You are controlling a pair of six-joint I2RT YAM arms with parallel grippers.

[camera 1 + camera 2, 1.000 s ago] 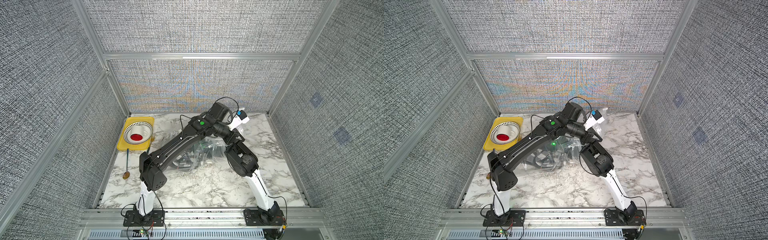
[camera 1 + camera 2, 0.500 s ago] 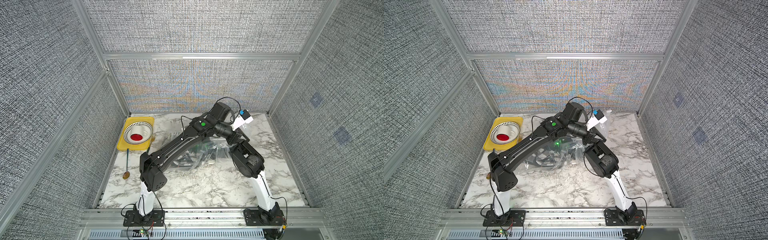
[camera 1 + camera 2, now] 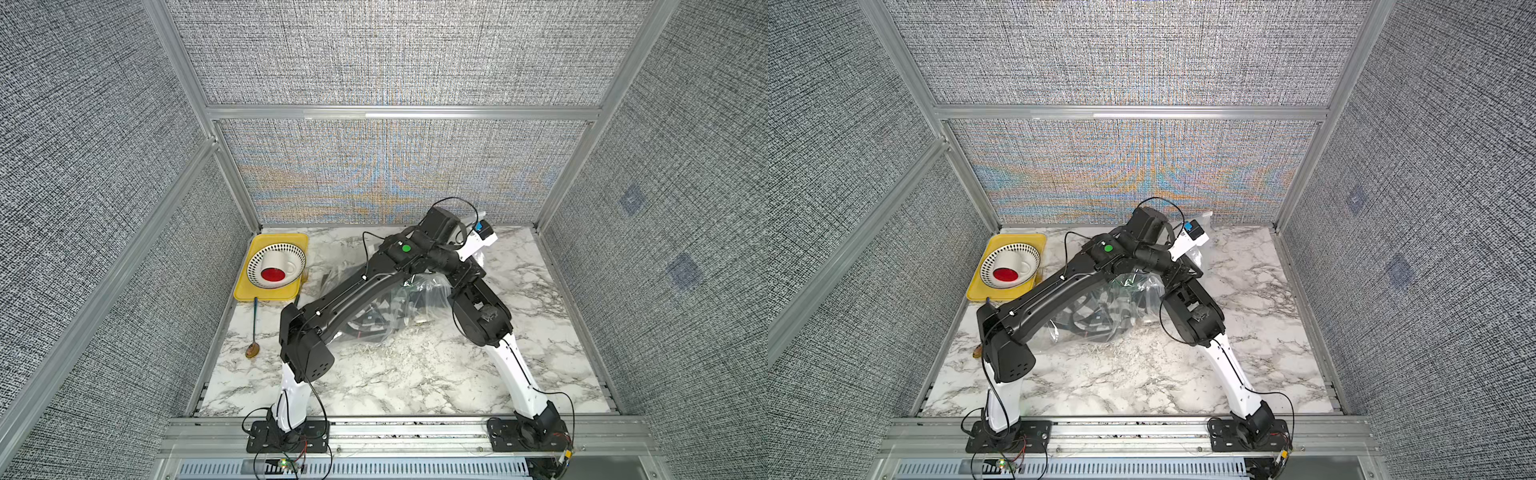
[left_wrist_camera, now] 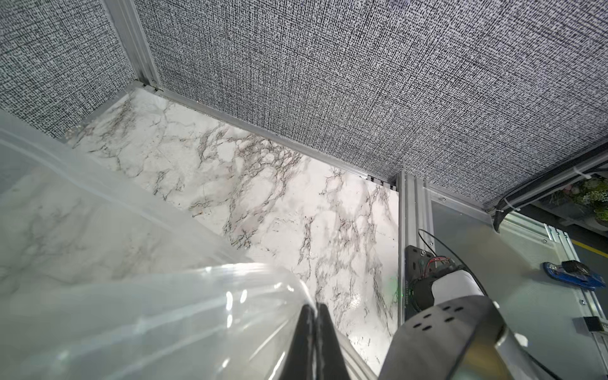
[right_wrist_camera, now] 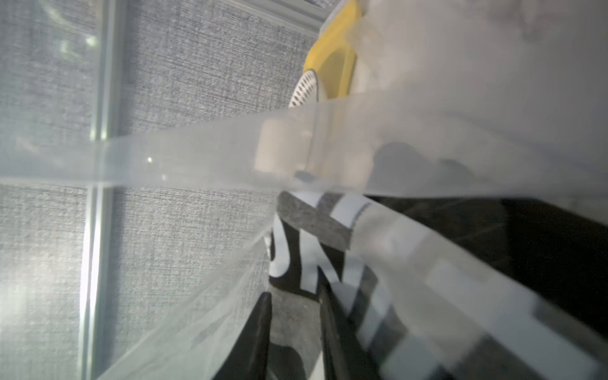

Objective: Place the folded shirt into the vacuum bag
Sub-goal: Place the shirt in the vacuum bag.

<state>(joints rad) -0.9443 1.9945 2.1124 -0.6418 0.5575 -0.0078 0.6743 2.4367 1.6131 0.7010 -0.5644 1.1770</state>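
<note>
My left gripper (image 4: 315, 309) has its black jaws pressed together, pinching a glossy edge of the vacuum bag (image 3: 428, 291). The bag is clear, crinkly film, heaped mid-table on the veined marble table (image 3: 415, 374), just beside the yellow tray (image 3: 249, 293). My right gripper (image 5: 296, 302) has its jaws spread, with soft grey cloth showing in the gap. That cloth is the folded shirt (image 5: 306, 263), black knit with bold white lettering, lying under the hazy film. Both top views show dark fabric inside the bag.
</note>
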